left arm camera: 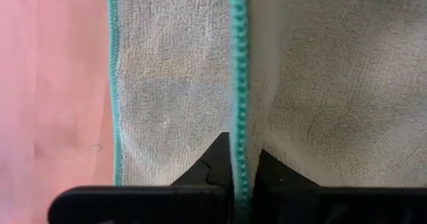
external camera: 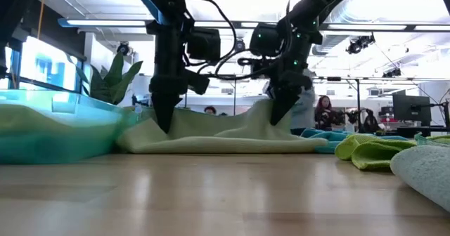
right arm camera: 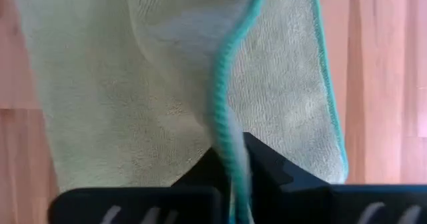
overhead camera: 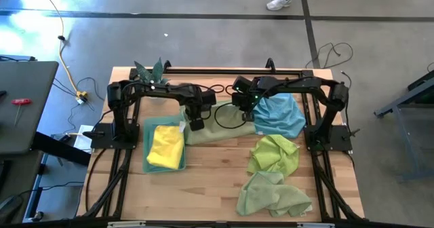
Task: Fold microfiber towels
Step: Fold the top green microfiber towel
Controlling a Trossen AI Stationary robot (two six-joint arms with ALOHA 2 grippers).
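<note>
Towel: your pale green towel (overhead camera: 215,129) lies folded, teal hem.
Grippers: left gripper (overhead camera: 196,124) and right gripper (overhead camera: 248,115) each pinch its edge.
Surface: wooden table (overhead camera: 203,187).

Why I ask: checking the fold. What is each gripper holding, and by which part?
Both hold the same pale green towel by its teal-stitched edge: the left gripper at one end, the right gripper at the other.

I saw the table (overhead camera: 203,187) bearing pale towels (overhead camera: 274,195), a blue towel (overhead camera: 281,116), a teal tray (overhead camera: 154,129) and one towel (overhead camera: 213,129) between my fingers.
</note>
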